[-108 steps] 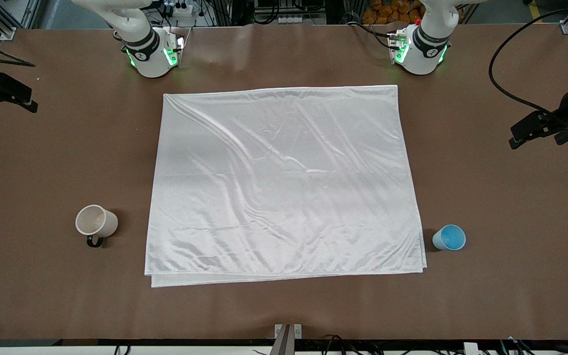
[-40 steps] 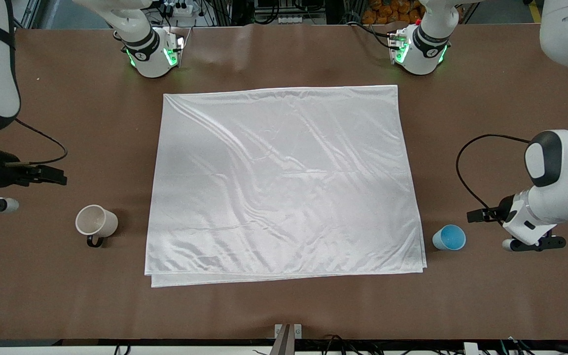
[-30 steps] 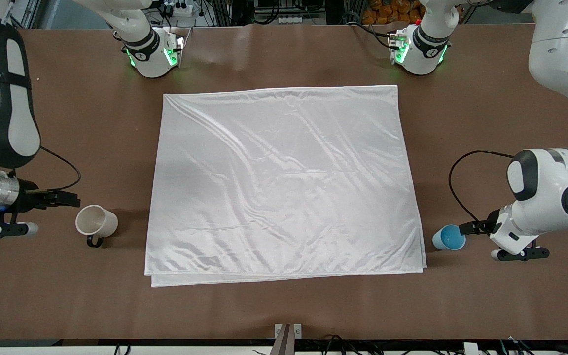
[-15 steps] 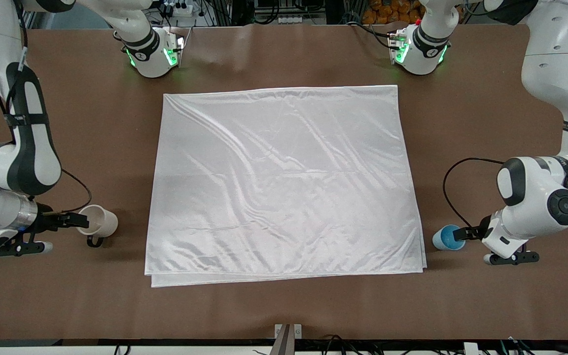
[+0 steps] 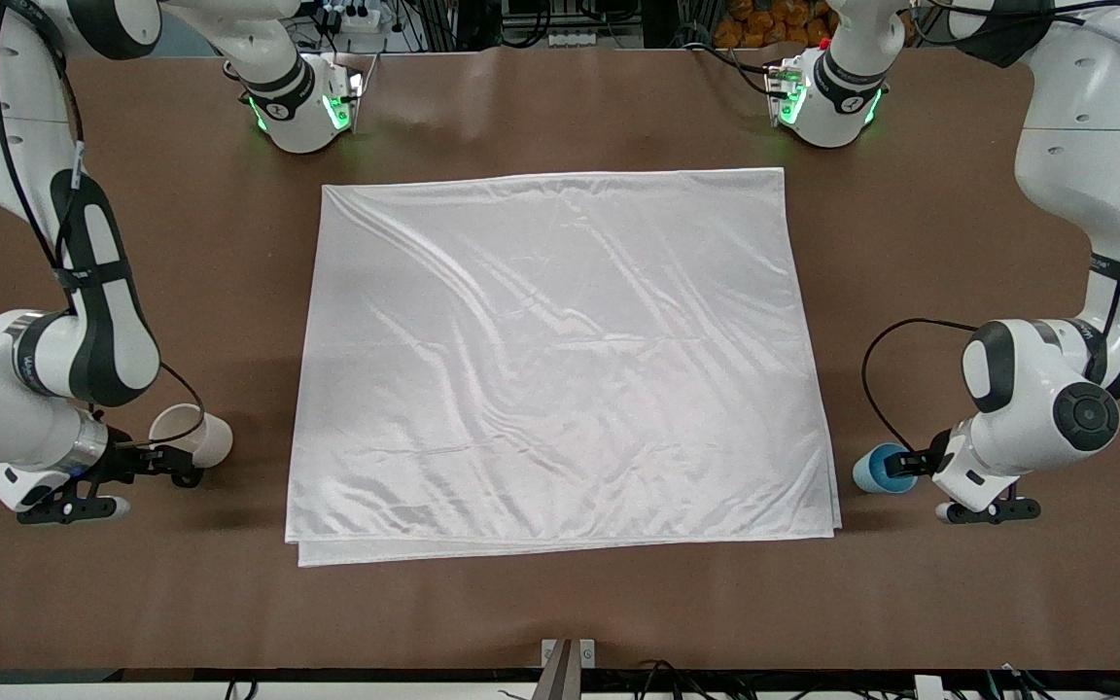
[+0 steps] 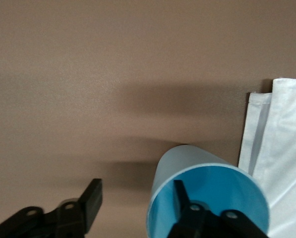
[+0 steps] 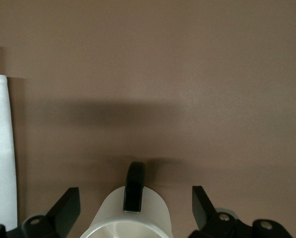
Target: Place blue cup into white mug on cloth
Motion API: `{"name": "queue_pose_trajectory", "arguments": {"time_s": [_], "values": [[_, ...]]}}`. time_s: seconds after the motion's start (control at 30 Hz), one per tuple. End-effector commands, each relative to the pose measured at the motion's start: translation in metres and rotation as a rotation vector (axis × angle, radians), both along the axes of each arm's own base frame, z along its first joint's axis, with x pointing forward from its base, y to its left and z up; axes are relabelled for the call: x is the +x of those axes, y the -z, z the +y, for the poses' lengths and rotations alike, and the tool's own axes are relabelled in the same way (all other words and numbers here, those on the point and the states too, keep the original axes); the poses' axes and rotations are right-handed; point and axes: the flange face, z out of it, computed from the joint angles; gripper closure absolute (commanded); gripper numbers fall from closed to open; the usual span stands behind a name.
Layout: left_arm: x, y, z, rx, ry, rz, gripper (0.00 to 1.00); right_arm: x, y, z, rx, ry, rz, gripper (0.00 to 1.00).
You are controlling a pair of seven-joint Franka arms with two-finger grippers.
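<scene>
The blue cup (image 5: pixel 873 471) stands on the brown table just off the cloth's (image 5: pixel 560 360) corner, at the left arm's end. My left gripper (image 5: pixel 900 464) is open at the cup. In the left wrist view one finger (image 6: pixel 183 197) is inside the blue cup (image 6: pixel 187 163) and the other (image 6: pixel 90 201) is outside its wall. The white mug (image 5: pixel 205 437) stands on the table at the right arm's end, off the cloth. My right gripper (image 5: pixel 169 457) is open around it. In the right wrist view the mug (image 7: pixel 138 220) with its black handle (image 7: pixel 134 186) sits between the fingers (image 7: pixel 68 206).
The cloth lies flat in the middle of the table (image 5: pixel 560 603) with a folded double edge (image 5: pixel 560 546) toward the front camera. The arm bases (image 5: pixel 302 107) stand along the table's edge farthest from the camera. A metal bracket (image 5: pixel 568 659) sits at the nearest table edge.
Both arms have swung in from the table's ends and come down, the left gripper to the blue cup and the right gripper to the white mug. Neither cup has moved.
</scene>
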Motion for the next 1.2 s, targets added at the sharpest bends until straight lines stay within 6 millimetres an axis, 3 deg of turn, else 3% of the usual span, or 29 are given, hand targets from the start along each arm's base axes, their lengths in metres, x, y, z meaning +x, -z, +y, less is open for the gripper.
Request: {"name": "queue_pose_trajectory", "arguments": {"time_s": [0.0, 0.4, 0.53, 0.7, 0.83, 1.17], "values": [[0.003, 0.0, 0.0, 0.007, 0.003, -0.014, 1.0, 0.003, 0.011, -0.001, 0.026, 0.013, -0.001, 0.0], [0.005, -0.013, -0.002, 0.006, 0.003, -0.027, 1.0, 0.0, 0.03, -0.004, 0.053, 0.026, 0.021, 0.04], [0.005, -0.036, -0.003, 0.011, 0.007, -0.03, 1.0, -0.001, 0.03, -0.004, 0.051, 0.023, 0.023, 0.29], [0.003, -0.064, -0.008, 0.015, 0.015, -0.02, 1.0, -0.001, 0.03, -0.003, 0.049, 0.012, 0.023, 0.76], [0.0, -0.082, -0.009, 0.019, 0.018, -0.008, 1.0, -0.001, 0.03, -0.004, 0.044, -0.049, 0.02, 0.98], [-0.01, -0.126, -0.011, 0.027, 0.018, 0.02, 1.0, -0.001, 0.028, 0.001, 0.044, -0.091, 0.025, 1.0]]}}
